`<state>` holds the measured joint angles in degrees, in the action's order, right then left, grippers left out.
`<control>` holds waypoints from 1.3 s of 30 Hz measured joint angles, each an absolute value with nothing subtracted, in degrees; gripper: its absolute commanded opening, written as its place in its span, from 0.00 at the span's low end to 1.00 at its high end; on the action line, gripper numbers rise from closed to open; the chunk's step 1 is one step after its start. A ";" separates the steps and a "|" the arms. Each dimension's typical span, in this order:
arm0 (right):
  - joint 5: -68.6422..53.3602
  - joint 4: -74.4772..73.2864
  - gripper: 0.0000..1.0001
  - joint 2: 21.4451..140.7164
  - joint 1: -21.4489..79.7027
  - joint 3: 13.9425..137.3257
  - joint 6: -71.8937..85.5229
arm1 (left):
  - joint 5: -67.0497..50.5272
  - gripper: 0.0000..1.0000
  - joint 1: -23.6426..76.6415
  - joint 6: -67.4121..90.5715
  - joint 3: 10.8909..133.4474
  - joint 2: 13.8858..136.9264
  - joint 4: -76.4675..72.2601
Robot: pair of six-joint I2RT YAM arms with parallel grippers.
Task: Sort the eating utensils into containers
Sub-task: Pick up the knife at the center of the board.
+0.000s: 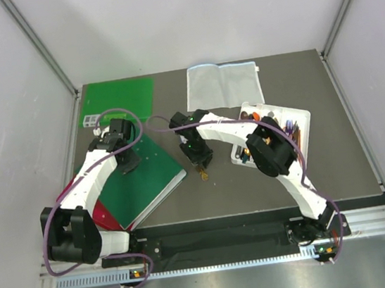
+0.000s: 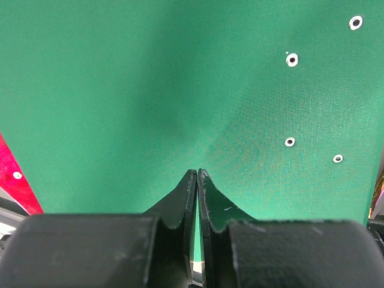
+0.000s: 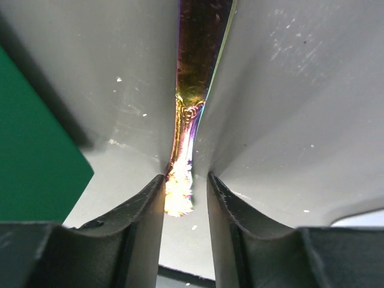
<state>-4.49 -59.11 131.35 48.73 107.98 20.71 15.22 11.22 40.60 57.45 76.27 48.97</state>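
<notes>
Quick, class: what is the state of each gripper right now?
Left gripper: closed, empty, over the green book.
Right gripper: open, straddling the iridescent utensil, not clamped.

Scene is being lit brightly and evenly from overhead, with only soft shadows being cast. The iridescent utensil [image 3: 179,201] is being blown out by glare at its near end. Left gripper [image 2: 197,173] and right gripper [image 3: 186,177] are being rendered soft at close range.

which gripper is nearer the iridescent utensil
Right. The right gripper straddles the utensil; the left gripper is over the green book, off to the left.
</notes>
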 measured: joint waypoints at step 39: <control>5.98 -54.13 0.00 129.73 52.40 102.67 16.93 | 17.15 0.08 11.38 40.12 59.18 76.66 49.28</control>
